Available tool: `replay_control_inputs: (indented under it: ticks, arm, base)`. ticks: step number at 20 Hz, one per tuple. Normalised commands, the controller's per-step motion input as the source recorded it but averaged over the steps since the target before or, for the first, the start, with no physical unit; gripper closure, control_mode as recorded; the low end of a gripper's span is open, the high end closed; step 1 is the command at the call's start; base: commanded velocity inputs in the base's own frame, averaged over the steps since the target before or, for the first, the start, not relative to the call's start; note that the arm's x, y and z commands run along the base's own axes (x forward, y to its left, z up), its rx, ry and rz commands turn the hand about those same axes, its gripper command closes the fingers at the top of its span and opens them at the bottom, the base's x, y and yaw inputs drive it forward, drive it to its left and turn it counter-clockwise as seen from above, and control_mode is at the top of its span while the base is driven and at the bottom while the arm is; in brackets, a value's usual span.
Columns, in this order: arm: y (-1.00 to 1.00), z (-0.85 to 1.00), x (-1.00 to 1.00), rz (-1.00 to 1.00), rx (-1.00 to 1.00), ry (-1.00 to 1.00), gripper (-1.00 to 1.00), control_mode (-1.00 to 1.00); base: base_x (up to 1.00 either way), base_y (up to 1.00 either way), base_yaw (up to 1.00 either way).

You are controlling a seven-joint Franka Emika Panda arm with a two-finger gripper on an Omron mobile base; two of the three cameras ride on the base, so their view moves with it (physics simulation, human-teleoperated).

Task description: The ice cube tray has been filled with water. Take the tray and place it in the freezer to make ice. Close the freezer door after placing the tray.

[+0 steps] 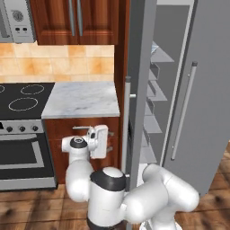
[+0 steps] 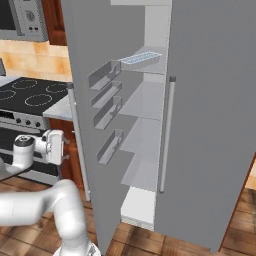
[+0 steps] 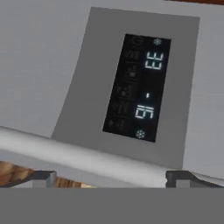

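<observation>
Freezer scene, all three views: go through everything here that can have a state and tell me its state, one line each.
freezer door: swung open, its bar handle ahead of the tool's fingertips.
wider fridge door: closed.
ice cube tray: resting on an upper freezer shelf, cells pale blue.
tool: open, fingertips short of the bar handle, not clamped.
dispenser panel: display lit.
upper cabinet doors: closed.
oven door: closed.

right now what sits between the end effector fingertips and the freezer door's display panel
The freezer door's bar handle crosses that stretch in the hand view, lying in front of the open end effector, with the dark display panel beyond it.
</observation>
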Motion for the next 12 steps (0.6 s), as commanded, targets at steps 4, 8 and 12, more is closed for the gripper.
replay_control_inputs:
  ticks: [4,8,12]
  arm:
    - [-0.10,-0.17,0.33,0.06,0.00,0.10,-1.00,-1.00]
    - [-0.29,-0.18,0.12,0.10,0.00,0.07,-1.00,-1.00]
    - [-0.41,-0.15,0.00,0.07,0.00,0.02,-1.00,-1.00]
  base:
    - [0.00,0.00,0.00]
    - [0.00,0.00,0.00]
    - [0.00,0.00,0.00]
